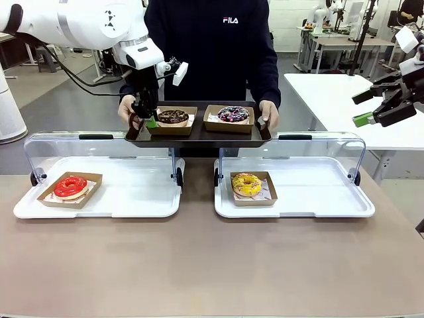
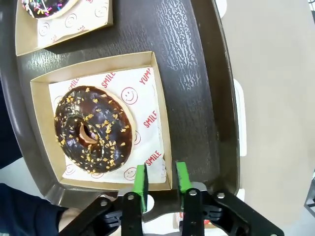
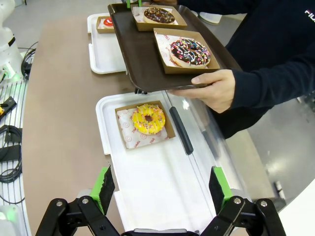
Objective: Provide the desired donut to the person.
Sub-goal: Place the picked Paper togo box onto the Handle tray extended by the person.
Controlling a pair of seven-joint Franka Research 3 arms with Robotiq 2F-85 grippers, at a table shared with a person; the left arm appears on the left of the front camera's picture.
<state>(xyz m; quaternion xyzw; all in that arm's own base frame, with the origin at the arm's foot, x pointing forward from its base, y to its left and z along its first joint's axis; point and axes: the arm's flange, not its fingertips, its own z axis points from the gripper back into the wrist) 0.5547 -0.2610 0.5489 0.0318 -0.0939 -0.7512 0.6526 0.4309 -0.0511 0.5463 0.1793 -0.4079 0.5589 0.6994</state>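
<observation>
White arms [image 1: 79, 23], black grippers, green pads, navy sweatshirt [image 1: 212, 46]

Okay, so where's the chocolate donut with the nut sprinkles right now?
In the front view, the chocolate donut with nut sprinkles sits in its cardboard box on the left of the dark brown tray the person holds, beside the left pincer.

Bright, even light; sharp focus.
</observation>
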